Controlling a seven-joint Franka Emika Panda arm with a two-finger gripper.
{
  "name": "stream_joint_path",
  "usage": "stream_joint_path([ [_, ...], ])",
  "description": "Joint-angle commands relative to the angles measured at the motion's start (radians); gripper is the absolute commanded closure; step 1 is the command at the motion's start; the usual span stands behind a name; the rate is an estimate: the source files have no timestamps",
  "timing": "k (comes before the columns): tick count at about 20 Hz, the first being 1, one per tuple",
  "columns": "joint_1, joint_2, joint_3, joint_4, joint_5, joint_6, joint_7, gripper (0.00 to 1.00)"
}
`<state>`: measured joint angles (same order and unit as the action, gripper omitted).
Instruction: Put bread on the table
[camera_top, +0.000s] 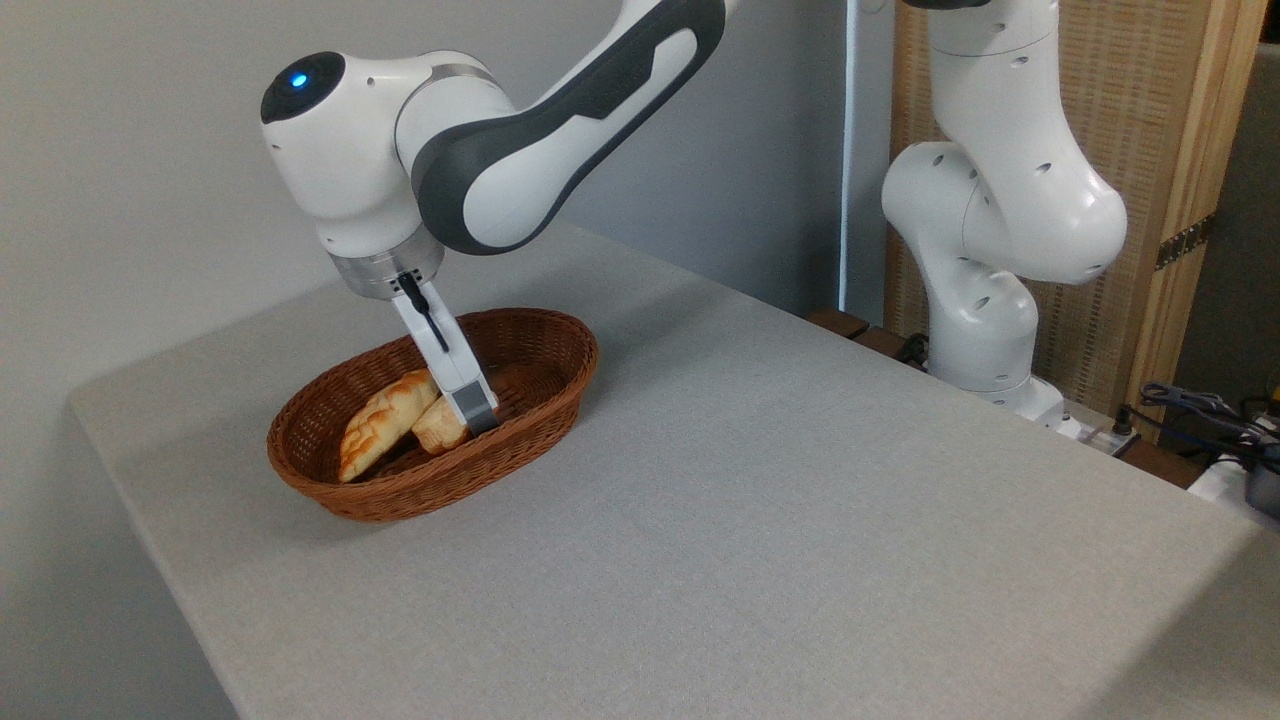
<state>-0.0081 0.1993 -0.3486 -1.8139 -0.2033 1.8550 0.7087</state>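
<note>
The bread (438, 428), a small stubby tan roll, lies inside the brown wicker basket (540, 400) on the left part of the grey table (760, 500). My gripper (468, 418) reaches down into the basket from above, tilted. One finger (472, 402) with a grey pad shows, beside the roll's right side. The other finger is hidden, but the jaws are wide open and do not hold the roll. The roll still rests low in the basket.
A longer golden braided loaf (383, 428) lies in the basket left of the roll, touching it. The arm's white base (985, 330) stands at the table's far right edge, with cables (1200, 410) beyond it. A grey wall backs the table.
</note>
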Motion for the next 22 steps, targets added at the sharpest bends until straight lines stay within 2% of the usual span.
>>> stream_joint_path([
  [1, -0.003, -0.003, 0.0, 0.004, 0.012, -0.005, -0.003, 0.68],
  [8, -0.001, -0.012, 0.002, 0.008, 0.012, -0.007, -0.011, 0.66],
  [14, 0.002, -0.106, 0.013, 0.011, 0.002, -0.031, -0.012, 0.63],
  [19, 0.005, -0.179, 0.124, 0.01, 0.004, -0.069, 0.001, 0.6],
  [22, 0.007, -0.181, 0.171, 0.008, 0.013, -0.115, 0.002, 0.52],
])
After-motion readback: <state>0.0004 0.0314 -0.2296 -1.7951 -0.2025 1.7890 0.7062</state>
